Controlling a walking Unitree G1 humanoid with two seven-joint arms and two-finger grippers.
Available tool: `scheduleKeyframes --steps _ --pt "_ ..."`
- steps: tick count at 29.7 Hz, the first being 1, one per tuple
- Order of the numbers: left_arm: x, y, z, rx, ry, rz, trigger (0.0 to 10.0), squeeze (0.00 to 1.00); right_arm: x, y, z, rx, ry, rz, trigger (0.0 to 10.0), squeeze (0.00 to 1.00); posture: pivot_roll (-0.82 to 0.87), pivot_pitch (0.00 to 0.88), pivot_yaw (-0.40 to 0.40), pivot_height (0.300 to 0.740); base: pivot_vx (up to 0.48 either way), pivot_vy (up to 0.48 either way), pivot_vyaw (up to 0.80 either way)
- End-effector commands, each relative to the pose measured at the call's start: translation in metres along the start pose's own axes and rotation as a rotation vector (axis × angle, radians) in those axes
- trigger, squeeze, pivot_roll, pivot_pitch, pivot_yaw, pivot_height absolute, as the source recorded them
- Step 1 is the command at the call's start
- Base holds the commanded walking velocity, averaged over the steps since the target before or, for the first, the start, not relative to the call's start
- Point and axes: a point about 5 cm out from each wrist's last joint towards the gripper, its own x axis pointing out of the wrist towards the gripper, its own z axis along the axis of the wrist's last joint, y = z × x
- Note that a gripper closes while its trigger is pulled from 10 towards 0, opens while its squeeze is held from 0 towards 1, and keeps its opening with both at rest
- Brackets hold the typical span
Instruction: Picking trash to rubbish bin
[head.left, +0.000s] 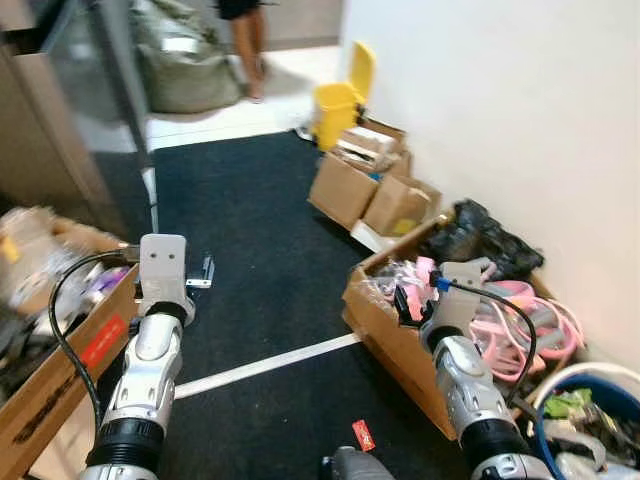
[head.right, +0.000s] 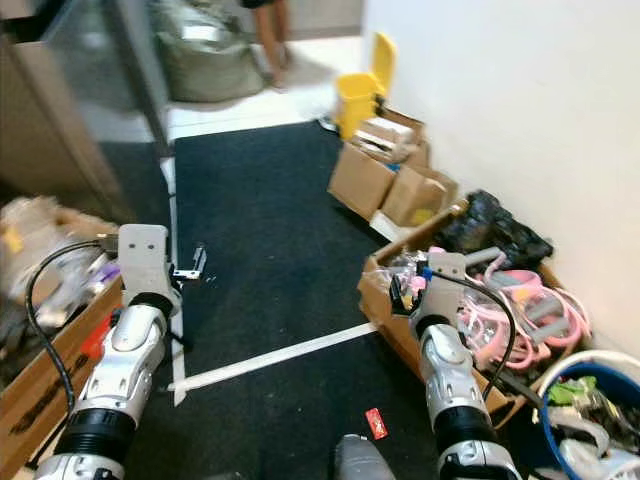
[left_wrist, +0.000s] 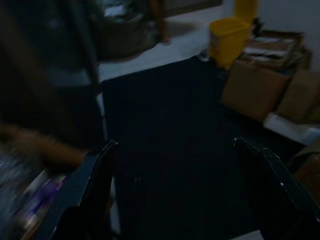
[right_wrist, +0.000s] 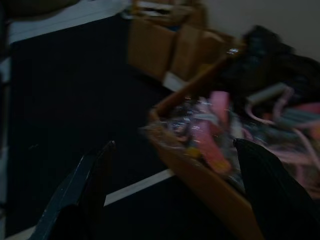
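Both grippers' jaws are standing apart, holding nothing; left gripper (left_wrist: 175, 150) is hovering over black carpet (head.left: 250, 220); right gripper (right_wrist: 175, 150) is hanging beside a cluttered cardboard box (head.left: 390, 335); a yellow bin (head.left: 335, 112) is sitting far ahead by the wall; a red scrap (head.left: 363, 434) is lying near, between the arms.

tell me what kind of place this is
Probably a storage corridor or back room: open cardboard boxes of clutter line the white wall, a dark carpet runs down the middle, and a yellow bin stands at the far end.

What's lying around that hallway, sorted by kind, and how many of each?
Cardboard boxes: 4
Yellow bins: 1
Blue tubs: 1
Red scraps on the carpet: 1
Total: 7
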Motion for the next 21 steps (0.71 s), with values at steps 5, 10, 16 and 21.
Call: scheduleKeyframes --steps 5,10,16,21 --pt "0.000 0.005 -0.003 -0.007 0.010 0.021 10.0 0.00 -0.002 0.000 -0.006 0.012 0.025 -0.007 10.0 0.00 0.01 0.000 -0.015 0.740 0.000 0.000 -0.80" --pt "-0.006 0.012 -0.004 -0.009 0.007 0.046 10.0 0.00 -0.003 0.008 -0.007 0.014 0.028 0.016 10.0 0.00 0.01 0.005 -0.014 0.740 0.000 0.000 -0.80" --pt "-0.005 0.017 -0.005 0.017 0.012 0.052 10.0 0.00 -0.003 0.013 -0.010 0.018 0.043 0.019 10.0 0.00 0.02 0.010 -0.025 0.740 0.000 0.000 -0.80" --pt "-0.003 0.018 -0.004 0.020 0.010 0.059 10.0 0.00 -0.003 0.015 -0.011 0.017 0.048 0.022 10.0 0.00 0.02 0.007 -0.024 0.740 0.000 0.000 -0.80"
